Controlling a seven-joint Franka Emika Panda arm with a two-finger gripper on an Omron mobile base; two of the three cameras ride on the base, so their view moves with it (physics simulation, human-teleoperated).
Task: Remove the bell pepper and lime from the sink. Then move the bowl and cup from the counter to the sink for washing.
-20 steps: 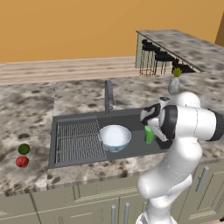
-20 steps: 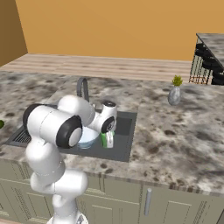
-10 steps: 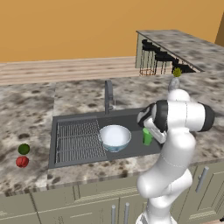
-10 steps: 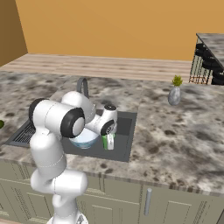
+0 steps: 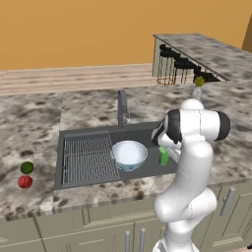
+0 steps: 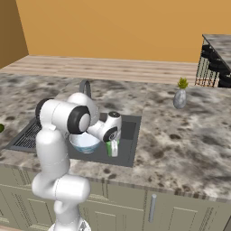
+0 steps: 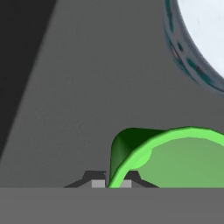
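The jaws (image 7: 112, 183) were clamped on the rim of the green cup (image 5: 163, 156), held low inside the sink (image 5: 142, 133) at its right end; the bowl (image 5: 129, 154) sat in the basin just left of the cup, beside the wire rack (image 5: 89, 158); the lime (image 5: 27, 167) and bell pepper (image 5: 24, 182) lay close together on the bench (image 5: 29, 138), well left of the sink.

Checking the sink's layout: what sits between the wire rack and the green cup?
The bowl sits between the rack and the cup, seen in the left base view.
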